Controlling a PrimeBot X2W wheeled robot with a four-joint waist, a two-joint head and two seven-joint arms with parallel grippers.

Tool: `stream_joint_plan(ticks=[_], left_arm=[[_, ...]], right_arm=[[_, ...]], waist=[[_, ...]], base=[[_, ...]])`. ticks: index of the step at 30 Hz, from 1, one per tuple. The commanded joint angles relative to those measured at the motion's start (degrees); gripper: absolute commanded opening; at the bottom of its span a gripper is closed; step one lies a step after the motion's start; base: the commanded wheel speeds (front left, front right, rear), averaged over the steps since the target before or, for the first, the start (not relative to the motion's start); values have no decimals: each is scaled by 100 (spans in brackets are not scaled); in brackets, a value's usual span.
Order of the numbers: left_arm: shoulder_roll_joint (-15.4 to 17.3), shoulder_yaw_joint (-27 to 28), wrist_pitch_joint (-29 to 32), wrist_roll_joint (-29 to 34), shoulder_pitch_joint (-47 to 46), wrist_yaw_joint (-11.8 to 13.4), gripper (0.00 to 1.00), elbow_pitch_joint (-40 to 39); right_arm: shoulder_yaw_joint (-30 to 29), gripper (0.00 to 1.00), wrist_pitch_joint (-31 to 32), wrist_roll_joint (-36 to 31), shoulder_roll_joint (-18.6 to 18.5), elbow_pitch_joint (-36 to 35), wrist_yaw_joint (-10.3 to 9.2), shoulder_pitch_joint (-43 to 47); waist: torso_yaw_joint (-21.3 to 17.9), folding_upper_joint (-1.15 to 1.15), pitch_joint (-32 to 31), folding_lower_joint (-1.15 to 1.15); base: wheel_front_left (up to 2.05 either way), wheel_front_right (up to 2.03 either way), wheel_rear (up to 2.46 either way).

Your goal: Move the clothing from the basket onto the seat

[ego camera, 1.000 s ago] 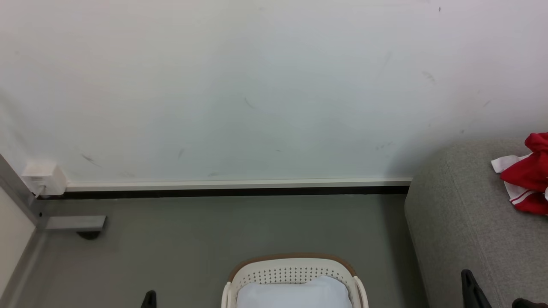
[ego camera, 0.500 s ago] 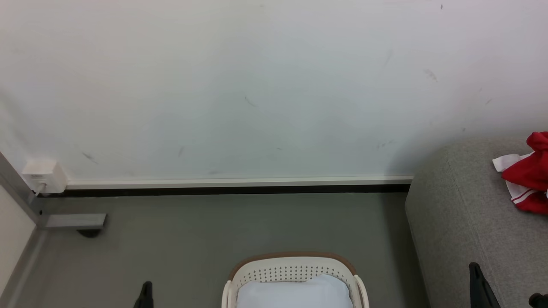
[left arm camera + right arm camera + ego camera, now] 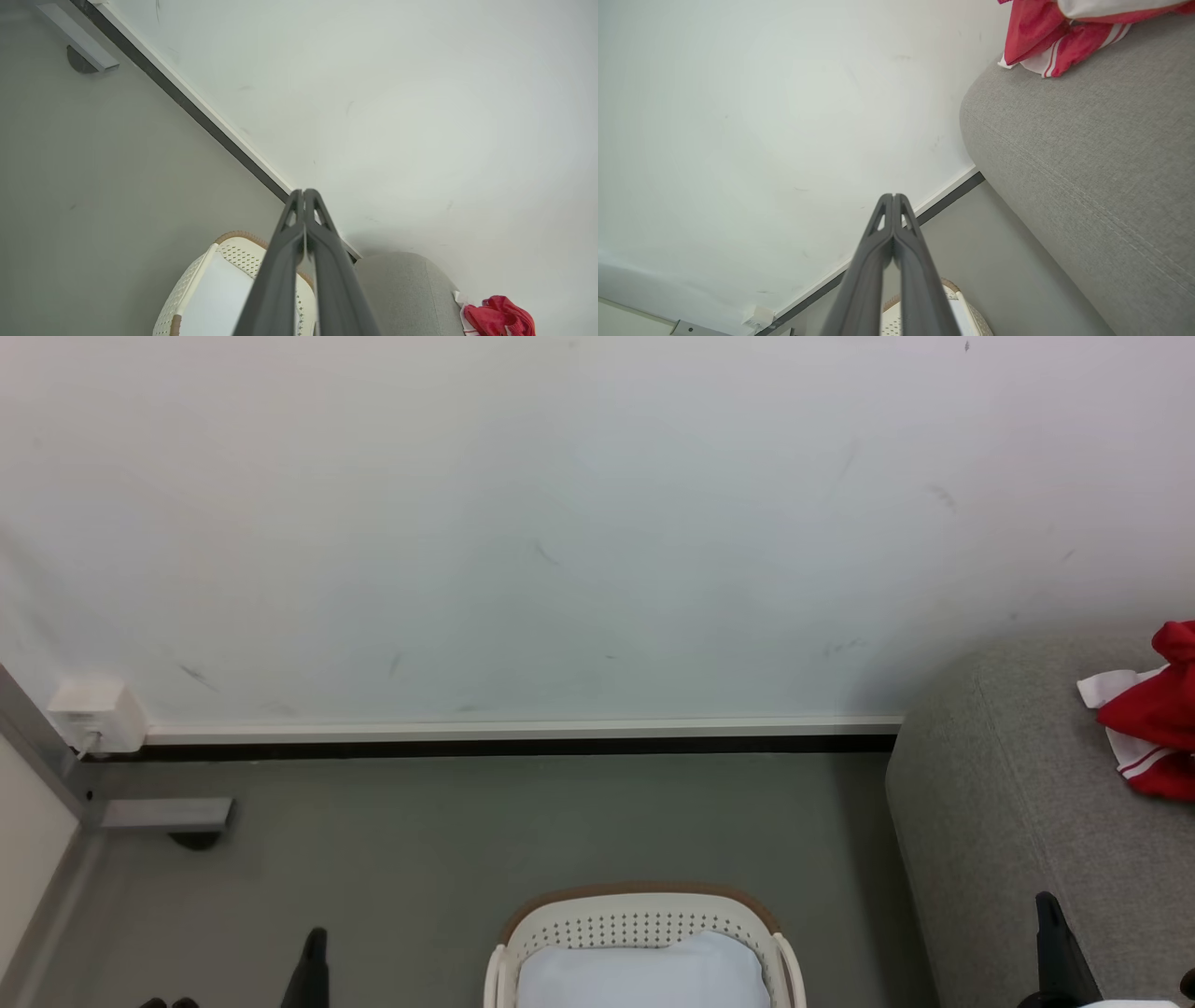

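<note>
Since the red clothing point(image 3: 1153, 728) lay on the grey seat point(image 3: 1008, 821) at far right, while the near basket point(image 3: 644, 919) showed a pale cushion point(image 3: 644, 975), the transfer looked finished. The left gripper point(image 3: 302, 193) and right gripper point(image 3: 893, 197) were pressed fully closed, holding nothing. The next move would call for keeping both grippers clear and easing into a rest pose.
</note>
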Motion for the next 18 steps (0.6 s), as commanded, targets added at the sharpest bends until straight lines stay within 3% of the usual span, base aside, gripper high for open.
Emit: stream_joint_plan(ticks=[1,18], left_arm=[[34,48,38,-194,-150,-43,0,-89],[27,170,338,-1298,-282,-125,0,-180]], right_arm=[[-30,0,33,185,-65,-88,-5,-131],[-115,0,333,1317,-76,-197,-7,-215]], waist=[[1,0,3,0],[13,0,47,0]], base=[[0,0,0],[0,0,0]])
